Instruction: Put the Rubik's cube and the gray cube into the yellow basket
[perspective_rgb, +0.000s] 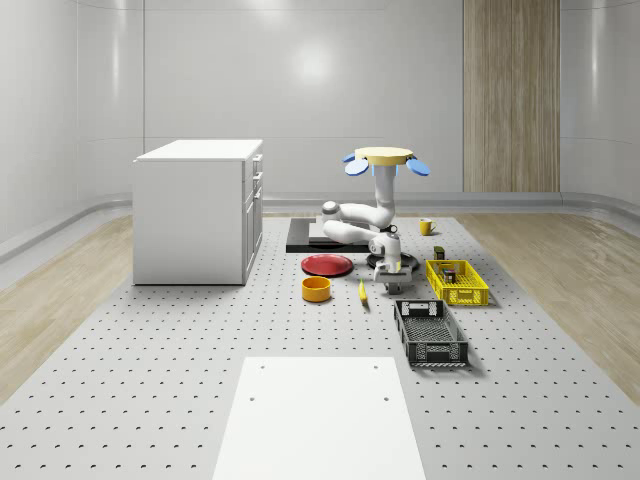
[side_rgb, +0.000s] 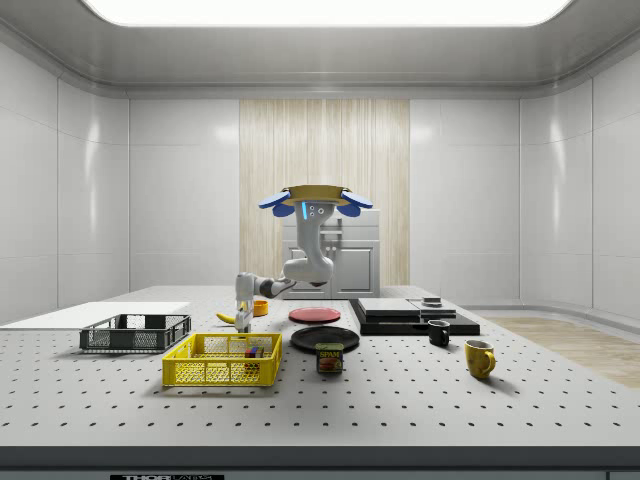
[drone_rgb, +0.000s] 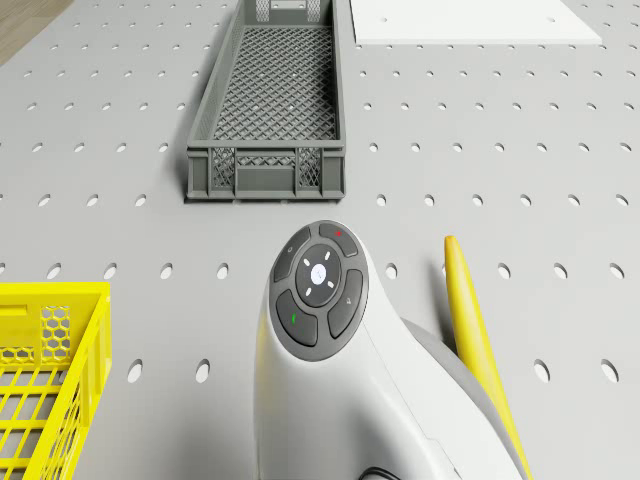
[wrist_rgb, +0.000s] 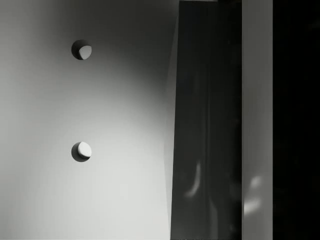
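The gray perforated table (perspective_rgb: 150, 380) lay in a white-panelled room. The drone (perspective_rgb: 386, 157) hovered above it, and the gripper (perspective_rgb: 388, 266) hung low near the surface. You could not tell whether it was clenched or released. Close before it stood a dark, flat face, likely the gray cube (wrist_rgb: 207, 125). It looked plain, matte, rigid and probably light, so you would best take it across opposite faces. The Rubik's cube (side_rgb: 252, 352), many-coloured, sat in the yellow basket (side_rgb: 220, 372) just beside the gripper.

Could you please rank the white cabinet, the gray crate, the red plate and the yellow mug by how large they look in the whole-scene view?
1. white cabinet, by far the largest.
2. gray crate, though it lies nearer the camera.
3. red plate.
4. yellow mug, smallest, and farthest back.
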